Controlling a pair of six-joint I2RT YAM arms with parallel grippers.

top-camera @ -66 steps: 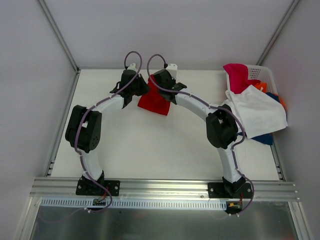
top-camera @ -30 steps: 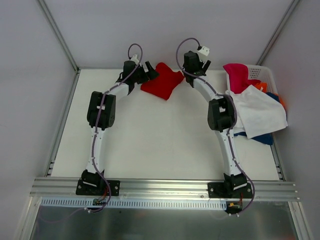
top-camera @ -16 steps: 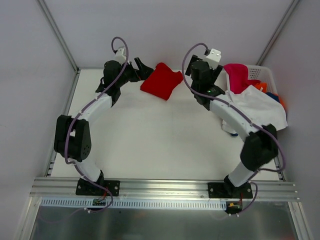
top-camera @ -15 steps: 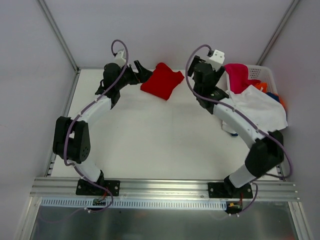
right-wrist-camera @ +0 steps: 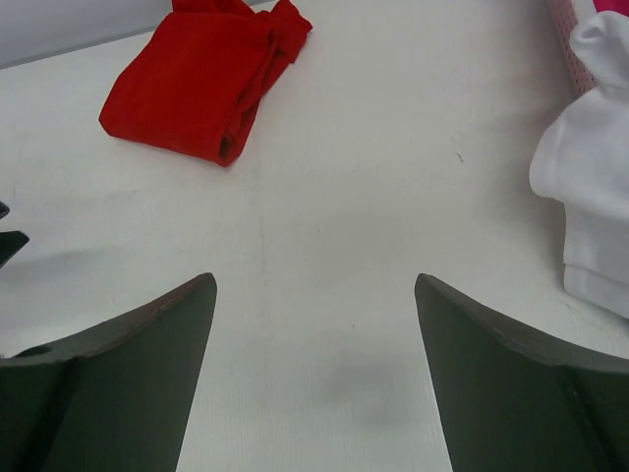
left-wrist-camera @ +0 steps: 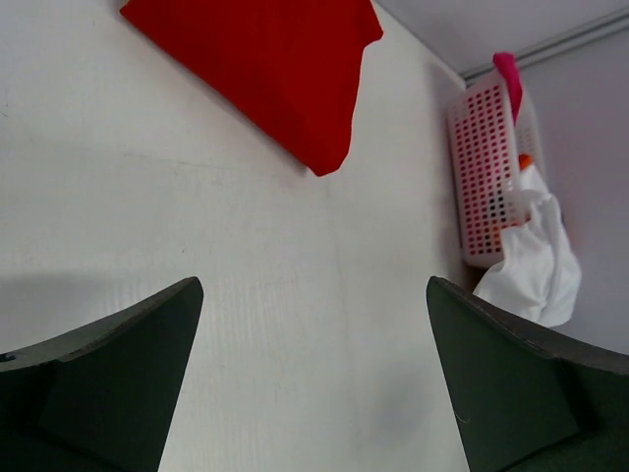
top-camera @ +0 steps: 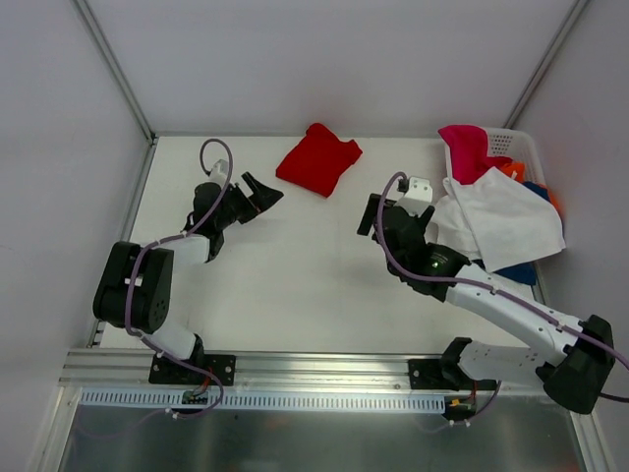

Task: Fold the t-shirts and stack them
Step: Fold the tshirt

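Red tee (top-camera: 318, 157) seemingly beyond left hand (top-camera: 262, 192)

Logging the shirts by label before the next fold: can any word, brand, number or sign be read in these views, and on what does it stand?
None: no text can be read in any view.
The red t-shirt, the white t-shirt and the basket show no print, tag or label.

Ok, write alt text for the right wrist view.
A folded red t-shirt lies on the white table at upper left, beyond the right gripper, which is open and holds nothing. A white t-shirt hangs in at the right edge.
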